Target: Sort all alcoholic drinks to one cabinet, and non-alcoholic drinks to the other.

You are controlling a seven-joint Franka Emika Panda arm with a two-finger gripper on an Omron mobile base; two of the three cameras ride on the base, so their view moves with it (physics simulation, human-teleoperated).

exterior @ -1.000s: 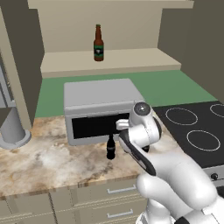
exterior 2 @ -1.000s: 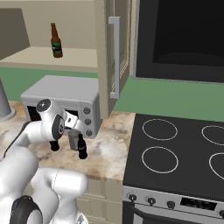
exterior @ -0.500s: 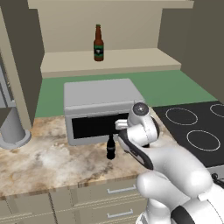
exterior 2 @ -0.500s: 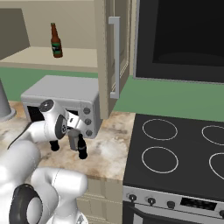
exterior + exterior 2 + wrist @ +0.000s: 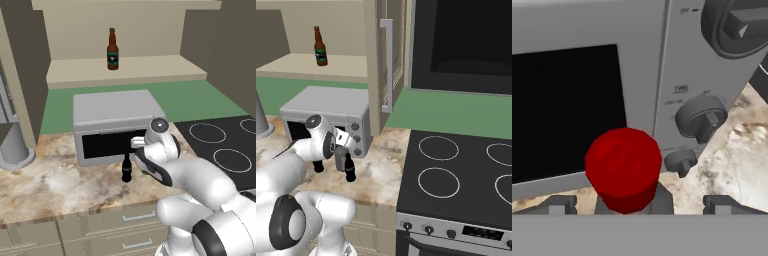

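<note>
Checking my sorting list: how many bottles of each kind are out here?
Brown beer bottle: 1
Black cola bottle: 1
Red-capped bottle: 1
Total: 3

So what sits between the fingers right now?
In the hand view, a bottle's red cap stands between the open fingers, clear of both; the microwave front is behind it.

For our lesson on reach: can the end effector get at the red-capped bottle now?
Probably yes: the open end effector straddles the red-capped bottle, nothing between; the microwave stands behind.
</note>
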